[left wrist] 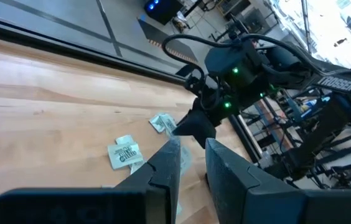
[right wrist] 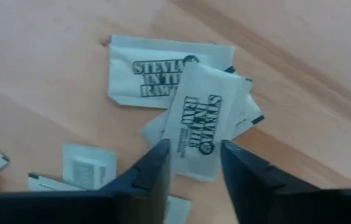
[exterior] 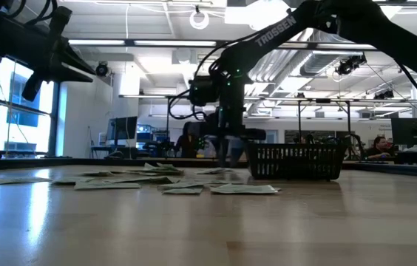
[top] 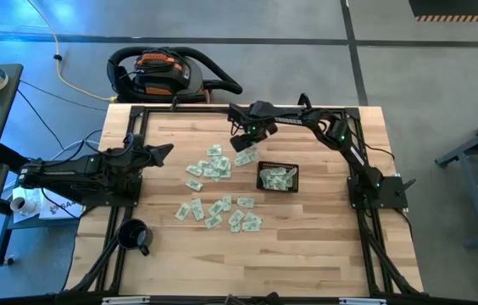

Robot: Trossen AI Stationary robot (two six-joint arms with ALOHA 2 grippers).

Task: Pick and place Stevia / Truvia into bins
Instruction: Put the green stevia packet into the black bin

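Big wooden bench (top: 307, 263) with a dark arm on each side. The right arm reaches across the far part of the bench, and its claw (top: 245, 146) is down low over the far end of the sachet scatter, just beyond the black basket (top: 277, 177). In the right wrist view the two fingers (right wrist: 157, 168) stand on either side of a Stevia In The Raw sachet (right wrist: 199, 121) that sits tilted on a small heap, the fingers at its edges; I can't tell whether it's really pinched. The left arm waits at the left edge of the bench, its claw (top: 164, 151) up off the wood with the fingers a little apart and nothing between them.

The basket sits right of the middle and already has a few sachets (top: 276, 178) in it. The other Stevia sachets (top: 218, 191) lie loose on the bench to the left of the basket and nearer the front. A round black mug (top: 134, 235) stands near the front left corner, well apart from the sachets.
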